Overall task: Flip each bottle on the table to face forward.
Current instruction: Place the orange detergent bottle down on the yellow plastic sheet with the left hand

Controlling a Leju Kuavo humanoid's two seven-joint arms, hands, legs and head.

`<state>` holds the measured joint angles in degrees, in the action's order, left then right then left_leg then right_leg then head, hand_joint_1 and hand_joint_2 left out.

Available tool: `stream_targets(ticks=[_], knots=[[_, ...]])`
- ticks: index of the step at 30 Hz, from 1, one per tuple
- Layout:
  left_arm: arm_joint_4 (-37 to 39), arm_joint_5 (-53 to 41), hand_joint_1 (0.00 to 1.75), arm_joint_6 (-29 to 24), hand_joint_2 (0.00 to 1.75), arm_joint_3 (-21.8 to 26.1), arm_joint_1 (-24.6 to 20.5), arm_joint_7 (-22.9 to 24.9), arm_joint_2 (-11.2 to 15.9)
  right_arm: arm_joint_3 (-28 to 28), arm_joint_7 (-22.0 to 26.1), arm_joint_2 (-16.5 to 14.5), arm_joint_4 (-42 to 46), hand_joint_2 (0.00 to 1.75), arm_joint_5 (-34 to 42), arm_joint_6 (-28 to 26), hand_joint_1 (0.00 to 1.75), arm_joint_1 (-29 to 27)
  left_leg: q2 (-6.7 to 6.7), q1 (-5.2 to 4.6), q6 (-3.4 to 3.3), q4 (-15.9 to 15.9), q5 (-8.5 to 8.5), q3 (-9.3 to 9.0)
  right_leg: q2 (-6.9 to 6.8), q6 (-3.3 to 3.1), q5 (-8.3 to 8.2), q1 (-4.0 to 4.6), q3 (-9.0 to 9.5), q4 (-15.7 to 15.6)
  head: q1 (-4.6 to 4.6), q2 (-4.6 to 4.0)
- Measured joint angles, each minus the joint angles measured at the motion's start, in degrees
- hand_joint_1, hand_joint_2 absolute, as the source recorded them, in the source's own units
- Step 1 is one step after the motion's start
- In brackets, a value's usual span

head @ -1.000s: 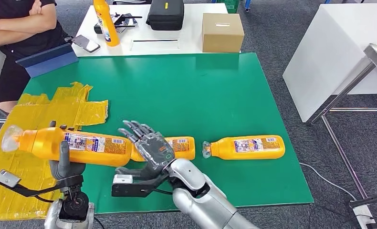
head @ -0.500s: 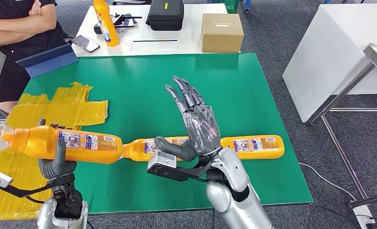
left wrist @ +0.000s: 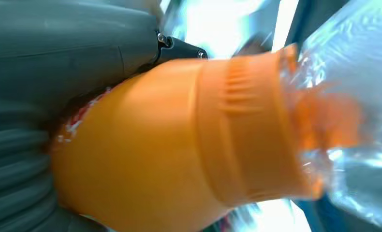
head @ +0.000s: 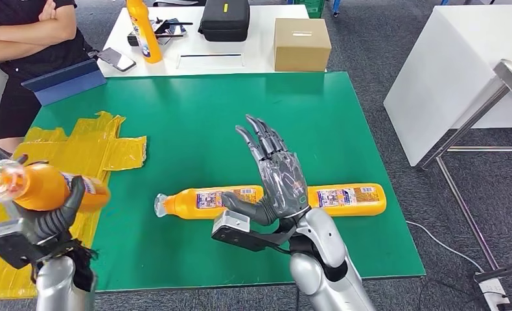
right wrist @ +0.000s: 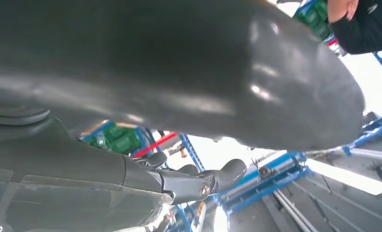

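left hand (head: 49,220) grips one bottle (head: 43,186) | right hand (head: 276,178) spread, empty, fingers above two lying bottles (head: 208,201) (head: 347,198) | yellow sheet (head: 78,146) beyond left fingers | fourth bottle (head: 143,29) upright far back

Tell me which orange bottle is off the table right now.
The one in the left hand, orange bottle; two others lie flat on the green table.

The head view looks down from up high at the green table (head: 195,116). The left wrist view sits very close to an orange bottle (left wrist: 179,145), which both views share. The right wrist view looks upward.
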<state>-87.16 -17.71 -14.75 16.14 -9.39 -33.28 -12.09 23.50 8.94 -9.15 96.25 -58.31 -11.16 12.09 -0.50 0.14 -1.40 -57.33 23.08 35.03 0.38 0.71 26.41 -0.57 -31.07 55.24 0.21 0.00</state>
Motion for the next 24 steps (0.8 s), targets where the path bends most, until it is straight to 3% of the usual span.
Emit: stream_targets(ticks=[4,6,9,16,24], knots=[[4.75,-31.32,1.75,-18.85,1.75,1.99,-4.34,2.66,4.89,-0.45,1.74,0.28,-0.38,0.00,2.22,0.41,0.00,-0.19,-0.04,0.04,0.09,0.02,-0.06,-0.02,-0.02,-0.01,0.00,0.01,0.04,0.01,0.00,0.00],[8.98,-46.23,1.75,-23.37,1.75,3.91,-6.42,3.83,6.81,-0.46,2.53,0.40,-0.90,0.00,3.08,0.30,0.00,-0.19,-0.01,0.05,0.13,0.03,-0.09,-0.03,-0.01,-0.02,-0.01,0.01,0.05,0.03,-0.01,0.00],[14.87,-61.51,1.75,-24.81,1.75,8.04,-8.36,5.15,8.42,-0.45,3.52,0.77,-1.86,0.00,3.89,-0.33,0.00,-0.32,0.03,0.04,0.14,0.03,-0.10,-0.03,0.01,-0.03,-0.02,0.01,0.04,0.04,0.01,0.00],[22.64,-68.57,1.75,-24.89,1.75,12.68,-9.06,8.47,10.50,-0.44,4.21,1.48,-3.34,0.00,4.01,-1.25,0.00,-1.19,-0.01,0.01,0.13,0.01,-0.10,0.06,0.00,-0.02,-0.01,0.00,-0.04,0.03,0.01,0.00],[27.36,-71.31,1.75,-24.95,1.75,9.79,-8.32,15.63,12.25,-0.22,4.72,1.70,-4.32,0.00,4.16,-1.04,0.00,-1.84,-0.05,0.01,0.13,0.01,-0.10,0.08,-0.02,-0.02,-0.02,-0.02,-0.04,0.02,0.01,0.00]])
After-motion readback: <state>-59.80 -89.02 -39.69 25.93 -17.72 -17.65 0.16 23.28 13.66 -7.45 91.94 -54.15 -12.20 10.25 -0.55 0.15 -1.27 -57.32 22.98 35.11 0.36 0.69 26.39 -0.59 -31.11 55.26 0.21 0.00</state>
